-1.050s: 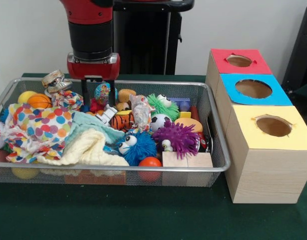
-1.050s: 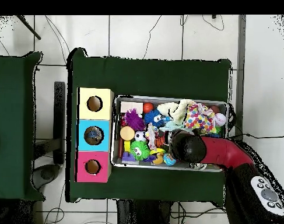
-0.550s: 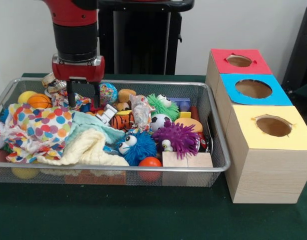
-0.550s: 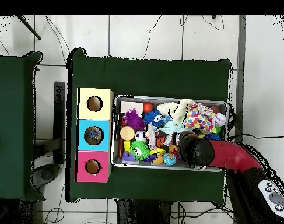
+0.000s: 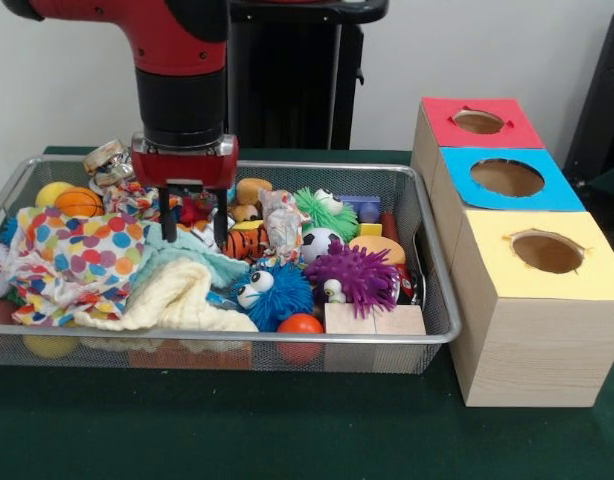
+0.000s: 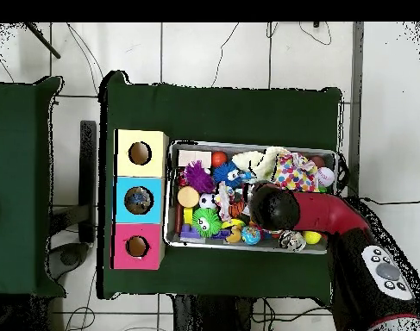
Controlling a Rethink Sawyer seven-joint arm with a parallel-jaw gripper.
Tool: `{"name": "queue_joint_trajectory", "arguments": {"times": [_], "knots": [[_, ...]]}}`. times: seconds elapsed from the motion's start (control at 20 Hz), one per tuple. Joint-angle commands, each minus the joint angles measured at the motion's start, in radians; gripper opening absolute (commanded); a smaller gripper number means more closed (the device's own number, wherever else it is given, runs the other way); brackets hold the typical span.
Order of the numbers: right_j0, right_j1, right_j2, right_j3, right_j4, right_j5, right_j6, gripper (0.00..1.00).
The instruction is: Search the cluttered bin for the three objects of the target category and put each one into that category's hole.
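Note:
My gripper (image 5: 195, 236) hangs open in the back middle of the wire bin (image 5: 237, 338), its fingertips (image 5: 170, 232) just above a teal cloth (image 5: 187, 258) and beside a tiger-striped ball (image 5: 247, 243). Nothing shows between the fingers. Around it lie a polka-dot cloth (image 5: 77, 255), a cream cloth (image 5: 177, 298), a blue fuzzy toy (image 5: 272, 290), a purple fuzzy toy (image 5: 362, 275), a green fuzzy toy (image 5: 327, 210) and a soccer ball (image 5: 320, 243). In the overhead view the arm's wrist (image 6: 273, 207) hides the gripper over the bin (image 6: 247, 144).
Right of the bin stand three wooden boxes with holes: red (image 5: 479, 122), blue (image 5: 507, 178), yellow (image 5: 547, 252). Overhead they show as yellow (image 6: 140, 153), blue (image 6: 139, 200), red (image 6: 137, 246). Wooden blocks (image 5: 372, 320) and a red ball (image 5: 301, 324) lie at the bin's front.
The gripper has dropped lower, toward the teal cloth and tiger ball. It stays open and empty.

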Motion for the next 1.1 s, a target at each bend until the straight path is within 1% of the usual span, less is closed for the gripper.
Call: {"name": "queue_joint_trajectory", "arguments": {"times": [0.05,0.25,0.55,0.75,0.9,1.1], "knots": [[0.031,0.036,0.012,-0.08,-0.004,-0.004,0.067,1.0],[0.036,0.043,0.013,-0.087,0.0,-0.002,0.062,1.0],[0.029,0.15,0.022,-0.154,-0.022,-0.078,0.058,1.0],[0.022,0.2,0.028,-0.194,-0.035,-0.109,0.046,1.0],[0.019,0.22,0.033,-0.214,-0.034,-0.115,0.036,1.0],[0.026,0.224,0.029,-0.221,-0.03,-0.113,0.036,1.0]]}}
